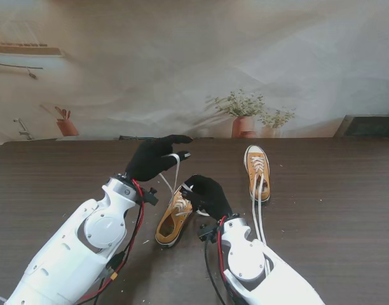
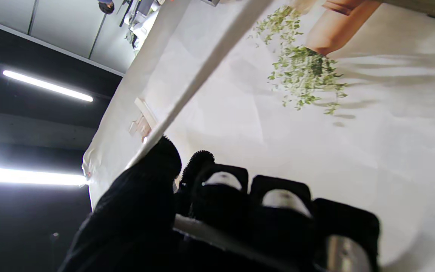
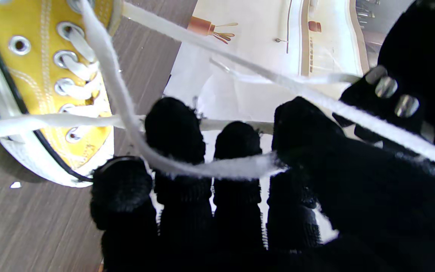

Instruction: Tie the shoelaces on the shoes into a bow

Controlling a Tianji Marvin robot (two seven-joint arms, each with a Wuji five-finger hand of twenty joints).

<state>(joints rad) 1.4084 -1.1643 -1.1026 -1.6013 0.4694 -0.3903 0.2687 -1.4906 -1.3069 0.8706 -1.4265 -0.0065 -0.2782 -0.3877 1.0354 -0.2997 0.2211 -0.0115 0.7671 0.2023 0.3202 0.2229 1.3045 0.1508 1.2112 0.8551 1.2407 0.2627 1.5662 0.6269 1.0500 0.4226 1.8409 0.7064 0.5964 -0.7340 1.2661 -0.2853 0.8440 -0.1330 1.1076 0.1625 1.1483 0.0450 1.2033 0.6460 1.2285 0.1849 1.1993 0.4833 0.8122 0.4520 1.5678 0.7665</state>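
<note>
The dark wooden counter (image 1: 48, 184) is carrying two yellow canvas shoes. The near shoe (image 1: 171, 221) is lying in front of the robot between the two arms, heel nearer to me. The far shoe (image 1: 257, 170) is sitting well apart to the right, its laces trailing loose toward the robot.

The left hand (image 1: 155, 157) is hovering above and beyond the near shoe, one white lace looped over its thumb and drawn up taut from the eyelets. The right hand (image 1: 208, 195) is sitting just beside the shoe's tongue, with the other lace end (image 3: 217, 168) draped across its fingers (image 3: 174, 130) and apparently pressed by the thumb. I cannot tell how firm that grip is. No bow is showing yet, so I judge the tying to be at an early stage.

The lace is looking flat, soft, light and limp. It should bend anywhere and sag wherever it is not being tensioned, and its woven surface probably gives fair grip against the gloves. Pinching close to the shoe would likely control a loop better than holding near the tip. The shoe itself seems light enough to slide if pulled hard.
</note>
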